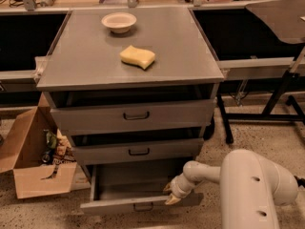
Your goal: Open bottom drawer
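Observation:
The bottom drawer [114, 205] of the grey metal cabinet is pulled out, its slim front panel low in view with a small dark loop handle [143, 207] at its centre. Its inside looks bare. My gripper [170, 193] sits at the right end of that front panel, at its top edge, with the white arm [248, 185] reaching in from the lower right. The middle drawer [138, 151] and the top drawer [136, 115] are above it, each slightly out.
On the cabinet top [86, 56] lie a yellow sponge [137, 57] and a white bowl [119, 22]. An open cardboard box [33, 161] with clutter stands on the floor at the left. A dark table leg frame [267, 113] stands at the right.

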`<act>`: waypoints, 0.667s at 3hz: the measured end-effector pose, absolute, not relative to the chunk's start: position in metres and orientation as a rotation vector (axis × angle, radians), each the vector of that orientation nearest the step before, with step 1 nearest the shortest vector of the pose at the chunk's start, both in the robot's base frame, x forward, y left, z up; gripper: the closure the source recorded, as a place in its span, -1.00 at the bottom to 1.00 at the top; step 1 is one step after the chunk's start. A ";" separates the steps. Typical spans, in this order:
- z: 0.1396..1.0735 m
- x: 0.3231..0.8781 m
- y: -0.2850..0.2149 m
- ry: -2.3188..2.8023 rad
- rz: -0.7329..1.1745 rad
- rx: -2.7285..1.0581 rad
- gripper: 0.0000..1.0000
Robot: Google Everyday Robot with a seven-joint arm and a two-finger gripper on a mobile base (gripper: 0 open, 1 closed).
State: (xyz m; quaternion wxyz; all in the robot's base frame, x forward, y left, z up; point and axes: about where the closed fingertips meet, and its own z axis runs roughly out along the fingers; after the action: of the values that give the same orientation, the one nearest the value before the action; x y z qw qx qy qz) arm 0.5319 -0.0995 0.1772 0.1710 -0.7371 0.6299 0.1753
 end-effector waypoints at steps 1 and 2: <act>0.177 0.532 -0.099 1.789 0.498 -2.093 -0.59; 0.177 0.532 -0.099 1.789 0.498 -2.093 -0.98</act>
State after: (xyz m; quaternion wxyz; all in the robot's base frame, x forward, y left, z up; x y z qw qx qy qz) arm 0.5319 -0.0994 0.1771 0.1710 -0.7371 0.6299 0.1753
